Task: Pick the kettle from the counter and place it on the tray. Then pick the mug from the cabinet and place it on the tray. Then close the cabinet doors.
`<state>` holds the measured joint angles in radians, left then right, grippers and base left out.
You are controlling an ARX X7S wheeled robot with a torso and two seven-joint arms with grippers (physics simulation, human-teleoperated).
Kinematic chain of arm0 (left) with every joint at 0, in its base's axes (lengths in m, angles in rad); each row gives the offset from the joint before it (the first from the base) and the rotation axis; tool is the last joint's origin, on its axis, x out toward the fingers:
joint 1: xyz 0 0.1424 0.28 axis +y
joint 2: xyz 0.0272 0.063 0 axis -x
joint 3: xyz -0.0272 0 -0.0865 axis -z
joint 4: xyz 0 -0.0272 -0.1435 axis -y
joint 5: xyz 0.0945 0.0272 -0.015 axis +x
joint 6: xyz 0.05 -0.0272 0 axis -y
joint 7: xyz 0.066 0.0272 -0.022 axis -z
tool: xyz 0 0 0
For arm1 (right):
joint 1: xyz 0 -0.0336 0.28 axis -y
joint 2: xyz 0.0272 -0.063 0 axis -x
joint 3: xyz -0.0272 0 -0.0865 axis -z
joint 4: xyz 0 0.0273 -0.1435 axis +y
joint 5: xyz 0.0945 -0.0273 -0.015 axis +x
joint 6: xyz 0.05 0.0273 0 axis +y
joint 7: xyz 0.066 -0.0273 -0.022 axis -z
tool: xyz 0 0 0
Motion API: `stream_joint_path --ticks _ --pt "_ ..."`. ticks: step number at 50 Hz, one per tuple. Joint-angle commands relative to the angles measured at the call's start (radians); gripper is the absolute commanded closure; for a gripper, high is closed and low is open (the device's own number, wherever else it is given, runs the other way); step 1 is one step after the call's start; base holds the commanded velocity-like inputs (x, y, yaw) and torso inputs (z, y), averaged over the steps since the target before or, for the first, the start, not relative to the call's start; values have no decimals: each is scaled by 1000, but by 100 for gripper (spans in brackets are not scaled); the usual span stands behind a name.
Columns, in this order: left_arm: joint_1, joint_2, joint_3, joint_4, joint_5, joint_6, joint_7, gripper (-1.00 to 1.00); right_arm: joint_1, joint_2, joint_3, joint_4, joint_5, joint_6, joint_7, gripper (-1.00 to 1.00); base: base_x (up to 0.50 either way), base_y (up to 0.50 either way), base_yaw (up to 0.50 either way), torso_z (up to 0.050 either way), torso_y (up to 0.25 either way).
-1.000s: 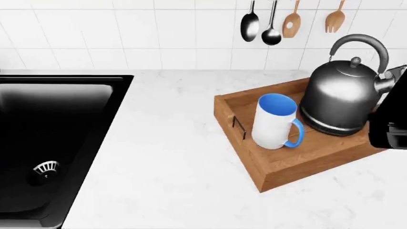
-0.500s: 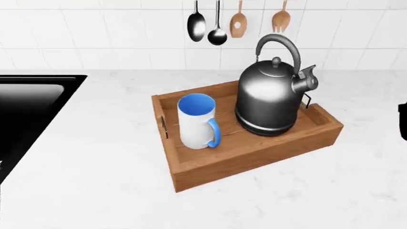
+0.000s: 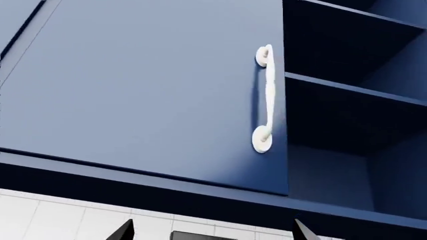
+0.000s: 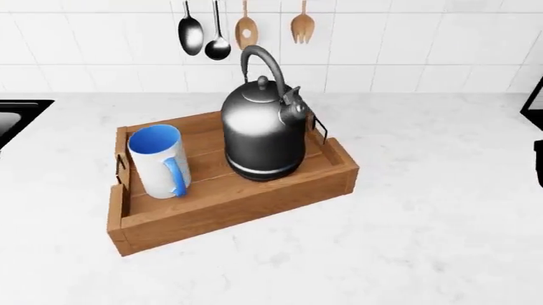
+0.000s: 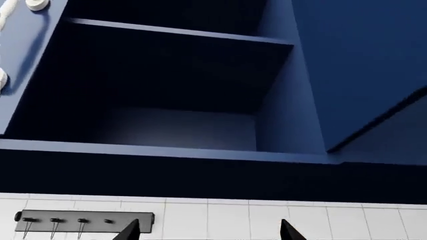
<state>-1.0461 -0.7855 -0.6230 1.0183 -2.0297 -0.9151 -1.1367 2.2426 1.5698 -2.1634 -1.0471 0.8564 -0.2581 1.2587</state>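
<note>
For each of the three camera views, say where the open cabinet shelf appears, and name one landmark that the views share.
Head view: not in it; the tray, kettle and mug on the counter.
Left wrist view: shelf beside the door handle.
Right wrist view: shelf fills the upper middle.
Shared landmark: the white door handle, at the right wrist picture's corner.

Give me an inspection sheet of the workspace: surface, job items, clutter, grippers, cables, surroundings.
Surface: white marble counter, bare around the tray.
Job items: kettle and mug both upright inside the wooden tray, apart. Cabinet: left door appears shut, right door open, shelves look empty.
Clutter: a black object just showing at the counter's right edge.
Grippers: left gripper and right gripper open, empty, raised below the cabinet.
Cables: nothing seen.
Surroundings: white tile wall, four utensils hanging above the kettle, black sink at left edge.
</note>
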Motion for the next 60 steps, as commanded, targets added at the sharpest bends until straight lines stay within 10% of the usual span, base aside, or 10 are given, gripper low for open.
stream_joint_path --ticks 1,34,37,43,60 --pt "16 17 -22 1 -1 -21 9 -100 -19 1 4 0 -11 -13 1 -100 1 -500 0 0 0" --pt "28 43 -53 -5 -9 -58 11 -100 23 1 95 0 87 67 0 -100 1 -409 0 0 0" --pt "29 47 -54 -5 -8 -62 12 -100 101 1 228 0 277 195 -26 -100 0 0 0 0 0" --pt "22 46 -48 -5 -11 -67 12 -100 101 1 1019 0 1074 673 120 -100 0 0 0 0 0" --pt "-11 44 -12 -1 -36 -64 -12 -100 74 1 1412 157 1219 969 269 -100 0 0 0 0 0"
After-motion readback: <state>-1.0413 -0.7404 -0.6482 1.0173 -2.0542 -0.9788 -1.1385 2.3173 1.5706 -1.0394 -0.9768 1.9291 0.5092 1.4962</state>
